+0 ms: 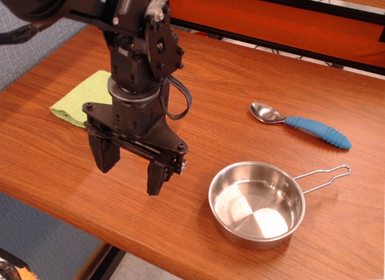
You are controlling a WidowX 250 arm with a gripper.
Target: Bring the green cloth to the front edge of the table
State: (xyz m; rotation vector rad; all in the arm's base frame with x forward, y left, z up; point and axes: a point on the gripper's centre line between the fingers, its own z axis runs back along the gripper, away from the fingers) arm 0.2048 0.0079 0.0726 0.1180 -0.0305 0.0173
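Observation:
The green cloth (81, 99) is a light lime-green folded square lying flat on the table (240, 69), at the left side, partly hidden behind the arm. My gripper (132, 171) is black, points down, and hangs above the tabletop in front and to the right of the cloth. Its two fingers (105, 153) are spread wide apart with nothing between them. The gripper is apart from the cloth.
A steel pan (257, 205) with a wire handle sits near the front edge at the right. A spoon (301, 123) with a blue handle lies behind it. The table's rounded front edge runs from the left side down to the bottom of the view.

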